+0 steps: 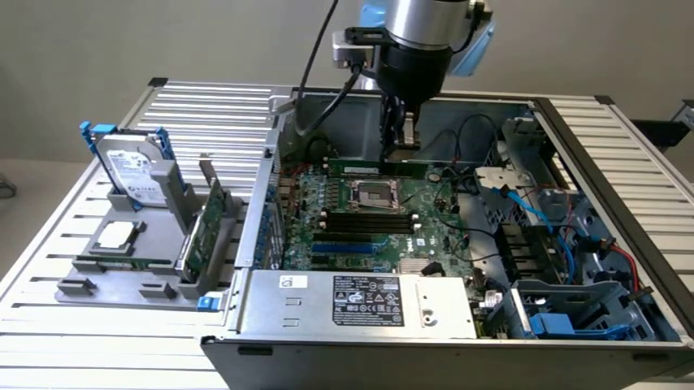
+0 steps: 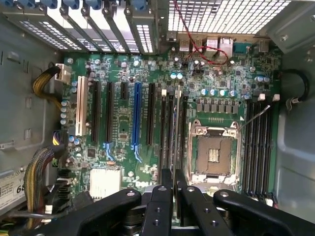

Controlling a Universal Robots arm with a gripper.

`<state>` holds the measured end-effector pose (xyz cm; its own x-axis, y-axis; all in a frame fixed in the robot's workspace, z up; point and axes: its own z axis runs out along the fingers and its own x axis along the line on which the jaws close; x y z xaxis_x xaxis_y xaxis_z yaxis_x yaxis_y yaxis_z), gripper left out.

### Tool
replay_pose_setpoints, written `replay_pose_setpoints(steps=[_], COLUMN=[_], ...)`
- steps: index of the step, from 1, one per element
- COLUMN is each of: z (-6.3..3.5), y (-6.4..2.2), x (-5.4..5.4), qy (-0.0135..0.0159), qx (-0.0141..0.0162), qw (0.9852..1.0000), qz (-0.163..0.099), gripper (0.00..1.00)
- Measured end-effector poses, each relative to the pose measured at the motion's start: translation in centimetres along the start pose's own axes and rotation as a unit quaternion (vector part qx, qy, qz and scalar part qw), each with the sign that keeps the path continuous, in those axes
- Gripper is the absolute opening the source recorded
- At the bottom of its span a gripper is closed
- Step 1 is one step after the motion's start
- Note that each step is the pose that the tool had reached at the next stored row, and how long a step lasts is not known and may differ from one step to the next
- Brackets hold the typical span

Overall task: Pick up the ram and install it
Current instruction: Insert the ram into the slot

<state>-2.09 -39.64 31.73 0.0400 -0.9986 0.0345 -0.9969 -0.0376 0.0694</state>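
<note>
While the ram (image 1: 363, 169) hangs lengthwise over the near bank of memory slots (image 2: 163, 128), just before the CPU socket (image 1: 379, 193), the pincer (image 1: 404, 153) pinches it from above near mid-length. Its fingers (image 2: 162, 206) are pressed onto the stick's two faces. Whether the lower edge touches a slot cannot be told.

Risks, as judged:
- A stick skewed or offset from the slot line would land on a slot wall or the socket frame. Downward force could then bend the board or mark its contacts.
- A notch set the wrong way round would block seating.
- A narrow pinch at one spot gives little hold against tilt, so one end may seat while the other rides high.

Room:
- On the far side, the socket comes first, then the far slot bank and the case wall (image 1: 347, 122), and black cables (image 1: 477, 134) loop toward the exterior view's right.
- The near side has the expansion slots, with the blue one among them.
- Straight up is open.
- The hard drive (image 1: 136, 175) and expansion card (image 1: 206, 231) stand outside the case over the tabletop (image 1: 206, 106), well apart.
</note>
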Motion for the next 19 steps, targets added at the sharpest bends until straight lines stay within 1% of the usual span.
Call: replay_pose_setpoints(steps=[4,12,19], z=[0.74,2.21,3.47], y=[-0.2,-0.29,-0.38], x=[0.2,0.7,0.8], qy=[0.0001,0.0005,0.0005], qx=[0.0001,0.0003,0.0003], qw=[1.0,1.0,1.0], qz=[-0.002,-0.007,-0.007], gripper=[0.14,0.14,0.14])
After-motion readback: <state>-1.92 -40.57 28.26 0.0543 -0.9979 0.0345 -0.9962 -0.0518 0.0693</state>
